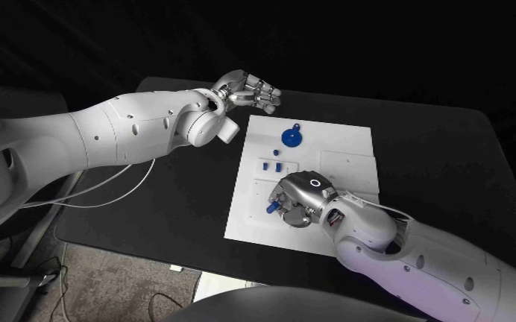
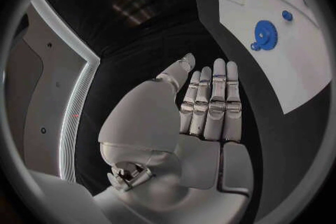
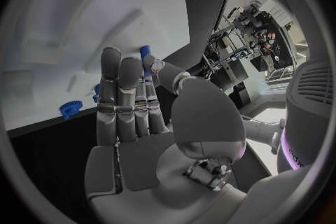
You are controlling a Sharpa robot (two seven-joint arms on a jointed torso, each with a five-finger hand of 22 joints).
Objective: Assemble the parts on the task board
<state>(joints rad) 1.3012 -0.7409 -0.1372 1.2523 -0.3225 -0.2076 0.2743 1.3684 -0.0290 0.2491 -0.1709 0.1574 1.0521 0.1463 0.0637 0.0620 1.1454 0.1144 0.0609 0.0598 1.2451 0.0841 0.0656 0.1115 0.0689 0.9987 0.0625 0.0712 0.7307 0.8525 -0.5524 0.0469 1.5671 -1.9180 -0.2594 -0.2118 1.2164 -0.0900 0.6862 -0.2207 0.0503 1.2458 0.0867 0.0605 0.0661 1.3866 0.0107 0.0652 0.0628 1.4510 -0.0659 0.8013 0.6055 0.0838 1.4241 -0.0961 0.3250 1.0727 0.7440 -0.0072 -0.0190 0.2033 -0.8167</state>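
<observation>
Left hand (image 1: pixel 245 87) off the task board (image 1: pixel 344 159) far-left corner, fingers pressed together, holding nothing. Right hand (image 1: pixel 301 199) over near board, pinching a blue part (image 3: pixel 146 56).

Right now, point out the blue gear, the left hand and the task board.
blue gear (image 1: pixel 291 137), head view, its round face.
left hand (image 2: pixel 210 106), left wrist view, its straight fingers.
task board (image 1: pixel 344 143), head view, bare white surface.
</observation>
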